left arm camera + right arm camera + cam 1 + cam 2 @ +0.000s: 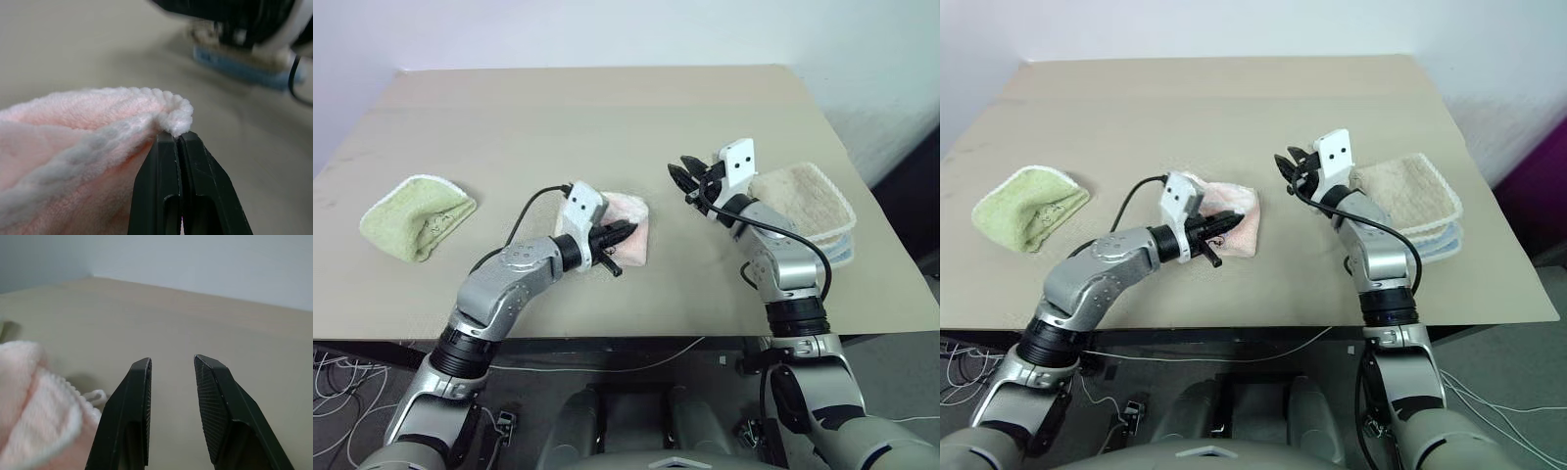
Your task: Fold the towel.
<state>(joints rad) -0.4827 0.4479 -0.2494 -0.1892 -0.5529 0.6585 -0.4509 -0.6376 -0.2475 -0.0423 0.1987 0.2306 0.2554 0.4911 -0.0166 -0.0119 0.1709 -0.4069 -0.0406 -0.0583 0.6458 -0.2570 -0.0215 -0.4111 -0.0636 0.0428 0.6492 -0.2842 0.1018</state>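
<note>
The pale pink towel (pixel 634 217) lies bunched in a small folded heap at the middle of the table. Its white scalloped trim (pixel 98 147) runs along the upper edge, and a small white loop (pixel 96 395) hangs off one end. My left gripper (pixel 625 232) reaches in from the left, level with the table, and is shut on a corner of the towel's trim, as the left wrist view shows (pixel 177 136). To the right of the towel, my right gripper (pixel 683 174) hovers above the table, open and empty (pixel 172 363).
A light green folded towel (pixel 416 215) lies at the left of the tan table (pixel 607 108). At the right edge, behind my right wrist, a beige folded towel (pixel 808 201) sits on a blue one (pixel 842 255). A black cable loops over my right forearm.
</note>
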